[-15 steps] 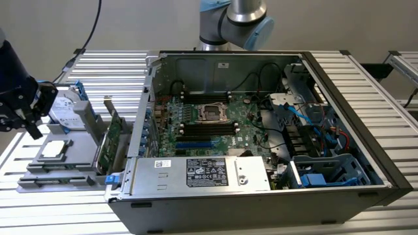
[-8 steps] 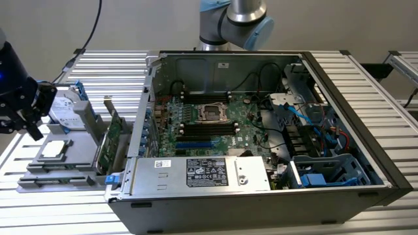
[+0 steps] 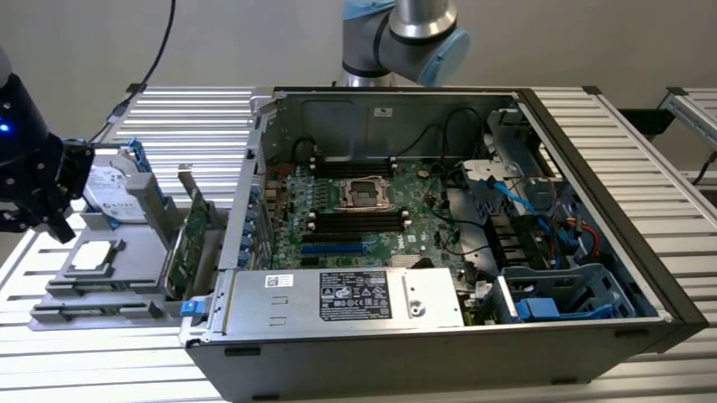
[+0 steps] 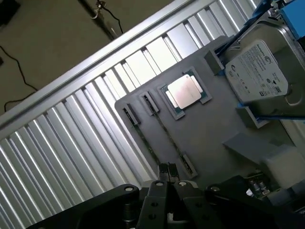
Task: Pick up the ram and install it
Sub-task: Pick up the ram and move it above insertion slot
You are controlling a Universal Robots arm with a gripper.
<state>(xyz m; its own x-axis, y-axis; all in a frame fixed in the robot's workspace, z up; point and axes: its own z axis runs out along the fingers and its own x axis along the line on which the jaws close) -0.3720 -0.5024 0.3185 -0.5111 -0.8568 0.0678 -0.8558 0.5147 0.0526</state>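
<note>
The ram (image 4: 164, 133) stands on edge in a holder slot of the grey tray (image 4: 209, 124), showing as a thin dark strip. My gripper (image 4: 168, 169) hangs over the strip's near end with its fingers shut together and nothing visibly between them. In the exterior view the black gripper (image 3: 50, 220) hovers at the exterior view's left, above the same tray (image 3: 67, 306). The open computer case (image 3: 448, 361) lies to the exterior view's right, with the green motherboard (image 3: 336, 201) and its dark memory slots (image 3: 358, 222) exposed.
On the tray sit a square processor chip (image 4: 185, 91) and a hard drive (image 4: 257, 71). A wider green card (image 3: 193, 243) stands upright on the tray, next to the case. A silver power supply (image 3: 336, 294) fills the case's front. Cables cross the case's right side.
</note>
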